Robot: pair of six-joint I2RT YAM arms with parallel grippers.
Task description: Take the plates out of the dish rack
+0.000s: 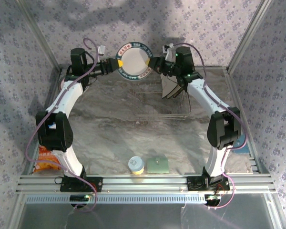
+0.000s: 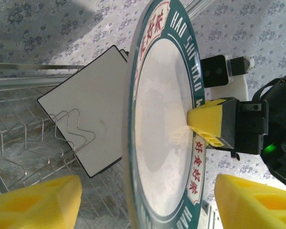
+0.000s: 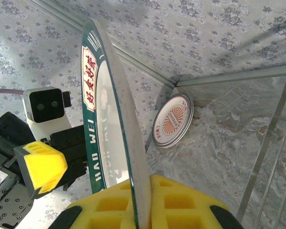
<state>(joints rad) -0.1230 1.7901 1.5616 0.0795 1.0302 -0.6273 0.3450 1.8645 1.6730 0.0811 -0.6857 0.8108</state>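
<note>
A round white plate with a teal lettered rim hangs upright in the air above the back of the table. My right gripper is shut on its edge, the rim pinched between the yellow pads. My left gripper straddles the opposite side of that plate, open, with a gap at each yellow finger. Square cream plates stand in the wire dish rack below the right gripper. The square plates lean among the dividers.
A stack of small round plates with an orange sunburst lies flat in the back left corner. Near the front edge sit a yellow cup with a pale lid, a green square pad and an orange snack bag. Metal frame posts flank the table.
</note>
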